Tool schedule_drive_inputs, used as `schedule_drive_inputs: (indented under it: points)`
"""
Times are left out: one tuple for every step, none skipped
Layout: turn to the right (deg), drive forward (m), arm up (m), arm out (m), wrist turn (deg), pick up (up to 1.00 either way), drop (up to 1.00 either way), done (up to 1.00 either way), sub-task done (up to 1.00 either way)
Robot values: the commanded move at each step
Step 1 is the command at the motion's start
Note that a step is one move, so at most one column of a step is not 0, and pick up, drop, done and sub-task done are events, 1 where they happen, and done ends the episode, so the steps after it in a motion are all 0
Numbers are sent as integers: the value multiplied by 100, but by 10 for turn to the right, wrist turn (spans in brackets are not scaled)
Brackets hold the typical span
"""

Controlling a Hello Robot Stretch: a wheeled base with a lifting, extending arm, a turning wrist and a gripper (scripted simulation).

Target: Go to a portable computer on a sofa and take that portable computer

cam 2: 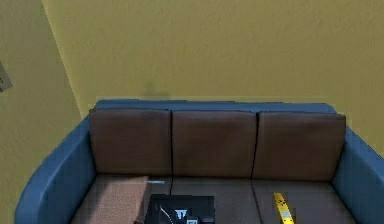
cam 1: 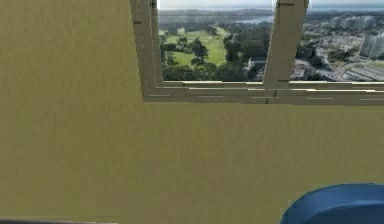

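Sofa (cam 2: 60,170) reached — that much looked done; the gripper (cam 2: 163,211) sat dark at the seat's front edge, but whether it held anything, computer included, I couldn't tell.

Blue sofa (cam 2: 60,175) with three brown back cushions (cam 2: 213,143) and brown seat pads. Has my dark gripper at the middle pad's front edge; bears a thin yellow strip (cam 2: 283,207) on the right pad.
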Motion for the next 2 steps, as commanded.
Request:
schedule_drive_inputs:
  points:
    - [0, 0, 0, 0, 450, 0, 0, 0, 0]
    - [0, 0, -30, 0, 0, 0, 0, 0, 0]
